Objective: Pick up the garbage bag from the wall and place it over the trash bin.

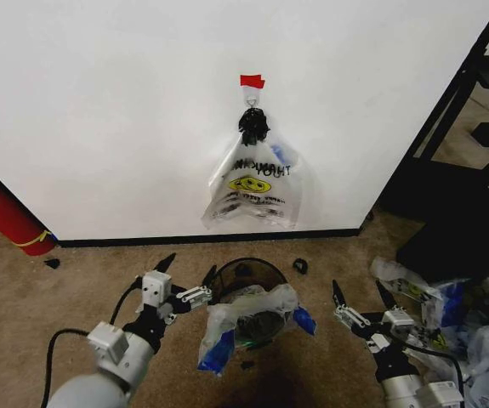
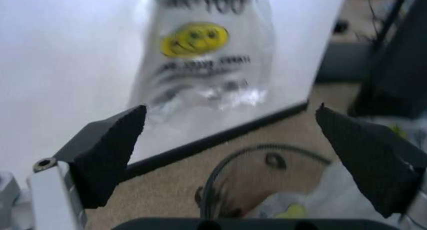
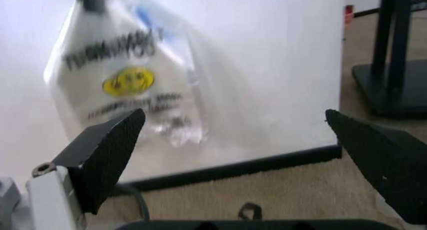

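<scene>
Two arms are reaching up from the bottom edge of the head view. Left gripper (image 1: 189, 273) is hovering w/ fingers spread wide, lower left of centre, tips just beside the trash bin (image 1: 245, 273) rim. Right gripper (image 1: 362, 296) is sitting lower right, fingers also spread, gripping nothing, apart from the bin. Garbage bag (image 1: 253, 323), see-through w/ blue patches, is lying draped over the bin's near rim at bottom centre. Smiley bag (image 1: 255, 181) is hanging on the wall (image 1: 125, 110) under red tape (image 1: 252, 82), centre frame. Carpet (image 1: 99, 272) betw. baseboard and bin is lying open; bag pile (image 1: 457, 306) is crowding the lower right edge.
</scene>
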